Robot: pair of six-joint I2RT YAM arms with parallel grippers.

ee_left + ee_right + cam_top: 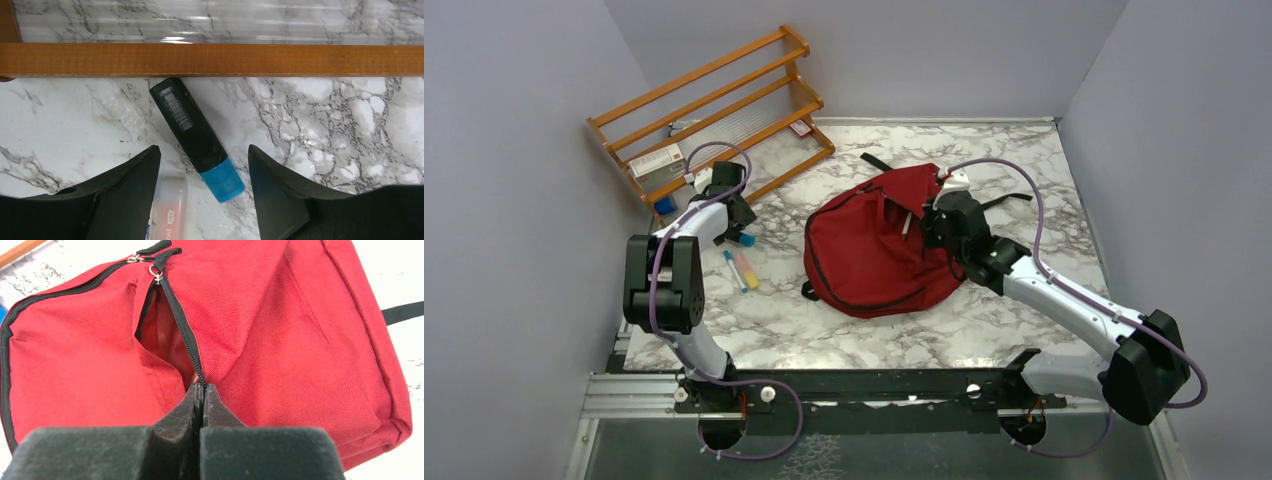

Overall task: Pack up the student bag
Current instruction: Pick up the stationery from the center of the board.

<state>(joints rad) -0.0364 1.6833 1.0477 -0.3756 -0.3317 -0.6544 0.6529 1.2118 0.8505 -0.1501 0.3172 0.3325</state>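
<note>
The surface (824,320) is white marble with grey veins. A red bag (874,250) lies in its middle and a wooden rack (714,110) stands at the far left. Just before the rack lies a black marker (196,137) with a blue cap. An orange pen (746,270) and a blue-white pen (734,270) lie beside it.

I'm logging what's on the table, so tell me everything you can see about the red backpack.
The red backpack is soft dark red fabric with black zipper trim and black straps trailing out. It lies slumped on the marble table, near the middle. A pocket zipper gapes partly open. The right tool, shut, pinches the zipper's edge.
</note>
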